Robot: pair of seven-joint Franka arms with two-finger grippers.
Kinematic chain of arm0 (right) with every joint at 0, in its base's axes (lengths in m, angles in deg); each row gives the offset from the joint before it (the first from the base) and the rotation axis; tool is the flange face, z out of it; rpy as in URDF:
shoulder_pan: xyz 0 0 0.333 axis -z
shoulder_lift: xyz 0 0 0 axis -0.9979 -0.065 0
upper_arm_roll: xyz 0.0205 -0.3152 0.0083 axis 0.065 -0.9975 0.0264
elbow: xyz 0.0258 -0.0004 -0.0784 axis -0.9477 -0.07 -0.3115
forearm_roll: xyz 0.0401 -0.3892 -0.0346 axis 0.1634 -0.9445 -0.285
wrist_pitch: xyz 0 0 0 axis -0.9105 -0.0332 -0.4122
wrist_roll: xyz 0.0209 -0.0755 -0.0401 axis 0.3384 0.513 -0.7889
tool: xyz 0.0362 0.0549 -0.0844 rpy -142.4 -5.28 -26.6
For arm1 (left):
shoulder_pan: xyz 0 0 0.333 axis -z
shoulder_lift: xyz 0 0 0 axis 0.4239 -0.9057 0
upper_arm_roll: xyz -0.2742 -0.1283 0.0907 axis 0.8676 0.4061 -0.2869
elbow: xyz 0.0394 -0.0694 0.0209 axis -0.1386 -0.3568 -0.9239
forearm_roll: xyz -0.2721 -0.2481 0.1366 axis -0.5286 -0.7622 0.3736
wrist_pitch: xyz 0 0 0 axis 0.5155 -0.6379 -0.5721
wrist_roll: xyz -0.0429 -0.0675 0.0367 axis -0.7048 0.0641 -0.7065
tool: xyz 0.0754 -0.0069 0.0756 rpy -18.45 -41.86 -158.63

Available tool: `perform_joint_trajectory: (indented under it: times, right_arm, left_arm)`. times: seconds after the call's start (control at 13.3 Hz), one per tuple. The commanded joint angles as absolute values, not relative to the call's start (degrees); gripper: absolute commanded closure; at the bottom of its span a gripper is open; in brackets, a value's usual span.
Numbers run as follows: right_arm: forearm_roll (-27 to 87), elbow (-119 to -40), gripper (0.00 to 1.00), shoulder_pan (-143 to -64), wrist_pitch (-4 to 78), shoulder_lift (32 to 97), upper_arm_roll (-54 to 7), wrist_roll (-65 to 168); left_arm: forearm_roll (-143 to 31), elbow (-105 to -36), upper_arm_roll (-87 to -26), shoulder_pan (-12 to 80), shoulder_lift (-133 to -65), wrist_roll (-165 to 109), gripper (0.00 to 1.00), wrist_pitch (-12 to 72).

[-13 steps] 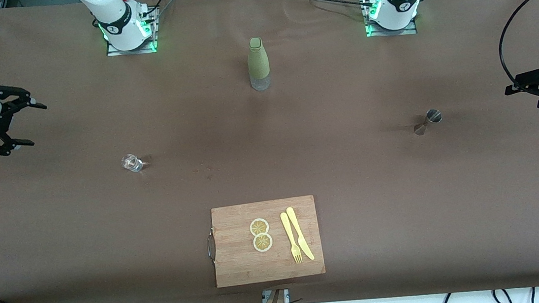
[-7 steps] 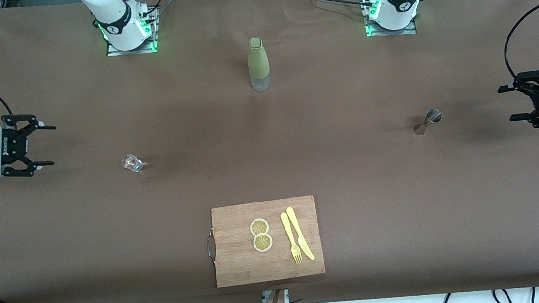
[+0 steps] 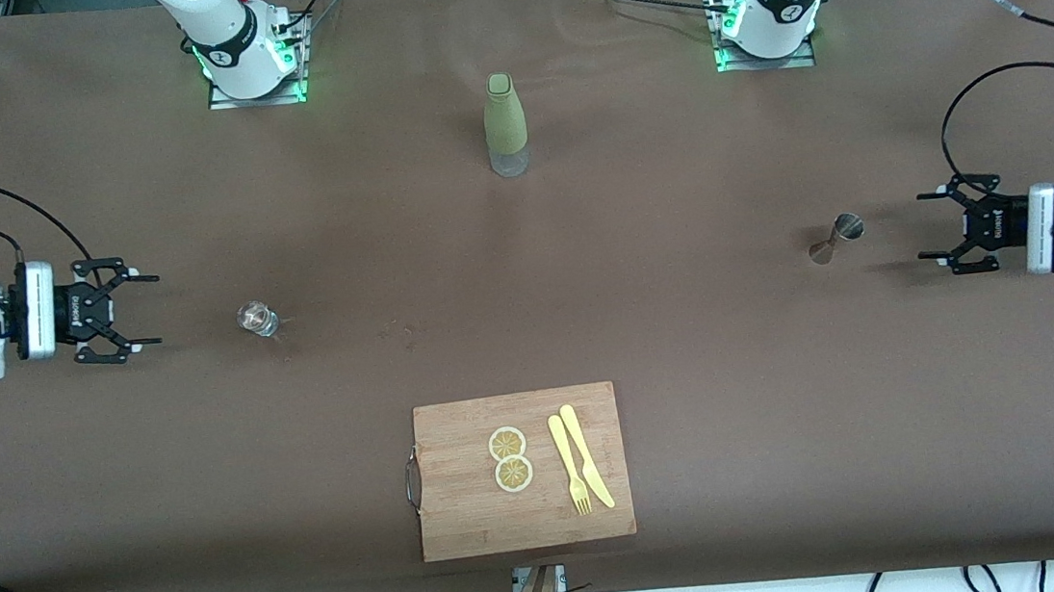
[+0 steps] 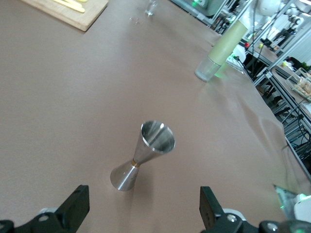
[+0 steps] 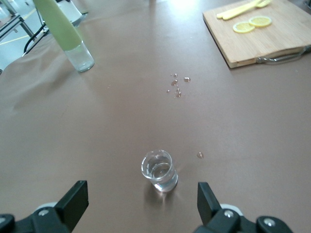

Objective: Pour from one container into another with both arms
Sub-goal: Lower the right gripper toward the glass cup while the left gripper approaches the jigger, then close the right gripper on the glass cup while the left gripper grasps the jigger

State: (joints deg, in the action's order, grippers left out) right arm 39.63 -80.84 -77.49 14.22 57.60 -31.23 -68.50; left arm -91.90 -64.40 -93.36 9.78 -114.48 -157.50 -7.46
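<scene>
Shot glass (image 3: 257, 318): clear, upright on the brown table (image 3: 686, 339) toward the right arm's end; I see a little liquid in it through the right wrist view (image 5: 159, 171), and a few droplets (image 5: 177, 86) on the table nearer the middle.
Right gripper (image 3: 134, 312): I have brought it down and in from the table's edge over the last second; it is still well above the glass, fingers spread wide, glass just ahead of the gap, not touching.
Green bottle (image 3: 505, 124): upright mid-table, close to the arm bases, untouched.
Cutting board (image 3: 522, 471): near the front camera, carrying two lemon slices (image 3: 510, 459), a yellow fork (image 3: 568, 464) and a knife (image 3: 586, 455).
Jigger (image 3: 836, 238): steel, double-ended, standing toward the left arm's end, empty cup up in the left wrist view (image 4: 146, 154).
Left gripper (image 3: 934, 225): likewise moved in and lowered, fingers wide, still short of the jigger and above it, no contact.
Meaning: both approaches are still under way; I judge closing on each vessel comes next.
</scene>
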Motion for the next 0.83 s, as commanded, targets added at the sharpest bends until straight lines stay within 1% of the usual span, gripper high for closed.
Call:
perform_joint_trajectory:
  times: [0.0, 0.23, 0.53, 0.75]
  right_arm:
    - [45.0, -80.7, 0.00, -76.4, 13.6, 52.7, -31.3, -77.6]
    - [48.5, -80.7, 0.00, -76.1, 12.7, 48.3, -31.3, -85.8]
    - [52.8, -80.6, 0.00, -75.8, 12.1, 43.2, -31.3, -94.6]
    - [54.8, -80.6, 0.00, -75.9, 11.9, 41.7, -31.3, -96.6]
  left_arm:
    - [-95.0, -64.5, -93.7, 8.2, -116.1, -168.0, 0.00, -8.5]
    - [-103.0, -66.3, -93.7, 6.8, -120.2, -182.7, 0.00, -8.6]
    - [-109.2, -68.8, -93.6, 6.1, -124.2, -194.1, 0.00, -9.2]
    - [-111.6, -71.6, -93.2, 6.3, -124.4, -201.0, 0.00, -9.3]
